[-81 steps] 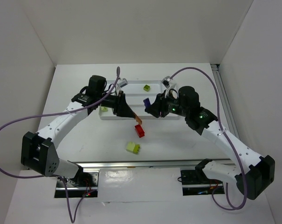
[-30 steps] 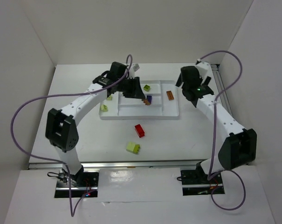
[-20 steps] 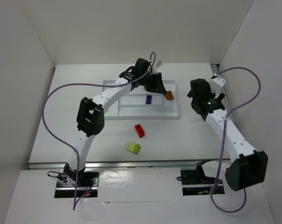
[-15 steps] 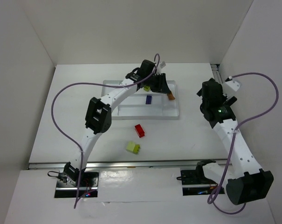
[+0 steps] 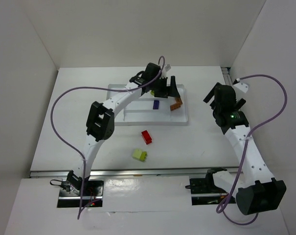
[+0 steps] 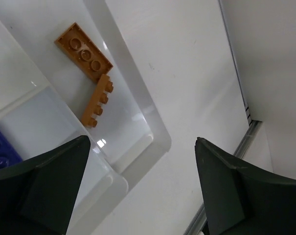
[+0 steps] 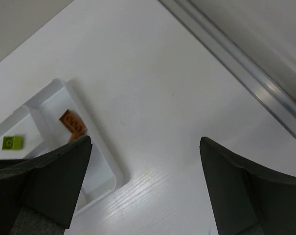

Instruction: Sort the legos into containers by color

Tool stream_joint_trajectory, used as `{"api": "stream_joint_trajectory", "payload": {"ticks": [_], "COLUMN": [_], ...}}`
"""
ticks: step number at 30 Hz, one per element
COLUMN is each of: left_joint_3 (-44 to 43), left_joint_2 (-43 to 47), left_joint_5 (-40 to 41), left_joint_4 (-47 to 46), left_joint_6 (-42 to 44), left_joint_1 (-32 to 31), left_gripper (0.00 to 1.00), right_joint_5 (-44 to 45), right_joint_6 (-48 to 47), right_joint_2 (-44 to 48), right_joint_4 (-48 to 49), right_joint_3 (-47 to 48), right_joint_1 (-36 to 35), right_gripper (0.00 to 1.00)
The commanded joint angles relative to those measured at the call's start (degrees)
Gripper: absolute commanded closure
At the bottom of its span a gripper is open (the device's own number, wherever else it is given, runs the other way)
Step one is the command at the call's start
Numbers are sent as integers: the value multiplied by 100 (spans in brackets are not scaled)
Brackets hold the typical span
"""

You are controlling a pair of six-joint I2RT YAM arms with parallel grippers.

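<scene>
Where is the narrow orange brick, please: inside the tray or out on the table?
Inside the tray: the narrow orange brick lies in its end compartment beside the wider orange brick.

My left gripper (image 5: 170,92) hangs, jaws apart, over the right end of the white tray (image 5: 133,115), just above a brown-orange brick (image 5: 175,103). A dark blue brick (image 5: 156,104) sits in the next compartment. On the table (image 5: 79,127), a red brick (image 5: 147,136) and a yellow-green brick (image 5: 140,155) lie between the tray and the near edge. My right gripper (image 5: 224,95) is spread wide beyond the tray's right side.
</scene>
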State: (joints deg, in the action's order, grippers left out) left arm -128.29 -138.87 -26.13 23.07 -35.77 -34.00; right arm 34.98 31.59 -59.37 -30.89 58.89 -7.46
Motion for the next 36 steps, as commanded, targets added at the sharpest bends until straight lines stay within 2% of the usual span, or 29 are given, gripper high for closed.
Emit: {"api": "stream_joint_trajectory", "payload": {"ticks": [1, 3, 4, 5, 6, 7, 8, 9, 11, 12, 13, 15, 19, 22, 25, 36], "left_joint_3": [144, 513, 1098, 1461, 1830, 2565, 2894, 3193, 4028, 4283, 4521, 5093, 5621, 5692, 5491, 5438], "left_joint_2": [1376, 1922, 2247, 2964, 3345, 3697, 4040, 4652, 5209, 5482, 5972, 6379, 7100, 7347, 7348, 7242], "left_joint_5": [238, 616, 853, 1403, 1731, 1986, 2476, 2742, 3278, 3429, 3491, 3579, 3913, 4159, 4291, 4240], "left_joint_4": [-5, 118, 171, 172, 232, 233, 320, 425, 654, 803, 857, 971, 1209, 1314, 1516, 1516], "left_joint_6": [280, 281, 281, 281, 168, 167, 88, 18, -105, -106, -106, -106, -176, -317, -308, -150], "left_joint_1": [7, 7, 7, 7, 7, 68, 69, 147, 218, 270, 271, 332, 394, 525, 578, 683], "left_gripper": [1, 1, 3, 5, 9, 11, 11, 11, 12, 12, 12, 12, 14, 23, 24, 25], "right_joint_5": [-991, -1587, -1782, -2002, -2169, -2354, -2469, -2574, -2471, -2339, -2103, -1592, -1327, -1521, -1521, -2179], "right_joint_6": [-442, -610, -698, -698, -698, -638, -576, -497, -444, -444, -383, -434, -557, -558, -794, -1032], "right_joint_2": [5, 5, -56, -57, -57, -57, -126, -214, -363, -451, -565, -995, -1980, -2683, -3333, -3906], "right_joint_4": [330, 487, 601, 663, 716, 856, 927, 1040, 1042, 1042, 1042, 884, 690, 743, 743, 1111], "right_joint_3": [-62, -124, -228, -368, -439, -527, -693, -765, -826, -827, -827, -608, -28, 315, 588, 650], "right_joint_1": [-44, -298, -413, -544, -885, -1106, -1334, -1867, -2529, -3245, -3609, -4478, -5176, -5064, -4862, -4386], "right_gripper": [2, 4, 4, 4, 4, 4, 4, 2, 1, 1, 1, 1, 1, 1, 1, 16]}}
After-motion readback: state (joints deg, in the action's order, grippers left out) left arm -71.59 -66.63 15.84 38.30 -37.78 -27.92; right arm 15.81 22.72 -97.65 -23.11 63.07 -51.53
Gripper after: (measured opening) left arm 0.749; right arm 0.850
